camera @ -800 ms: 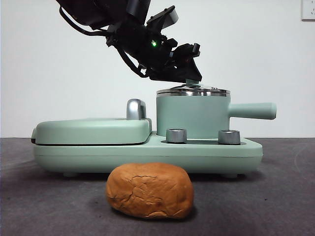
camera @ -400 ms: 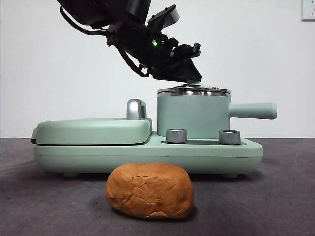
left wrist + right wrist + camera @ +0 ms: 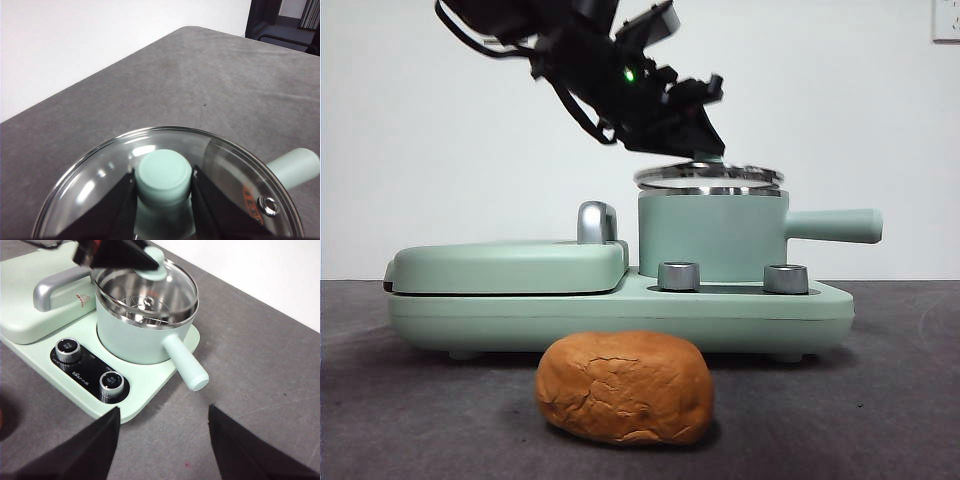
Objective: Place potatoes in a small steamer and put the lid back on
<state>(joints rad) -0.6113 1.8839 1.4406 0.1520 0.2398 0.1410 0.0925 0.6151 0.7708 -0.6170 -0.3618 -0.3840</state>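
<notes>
The left claw (image 3: 705, 150) is gripping the mint green knob (image 3: 164, 175) of the glass lid (image 3: 708, 175), its two jaws pressing against the knob's sides, and it is holding the lid just above the small steamer (image 3: 712, 235) with a thin gap showing between the lid's steel rim and the pot's rim. The steamer is sitting on a mint green cooker base (image 3: 740, 310), its straight handle (image 3: 832, 225) sticking out sideways, with two steel dials (image 3: 68, 347) in front of it and the flat green grill cover (image 3: 505, 265) with its chrome handle (image 3: 596, 221) beside it. Inside the pot the right wrist view is showing only a bare steel rack (image 3: 142, 307). The bread roll (image 3: 624, 387), a cracked orange-brown lump, is lying on the grey table (image 3: 880, 400) near its front edge, in front of the cooker base and apart from it. The right claw (image 3: 162, 432) is hovering with its jaws spread wide, off to the side of the steamer's handle and holding nothing.
</notes>
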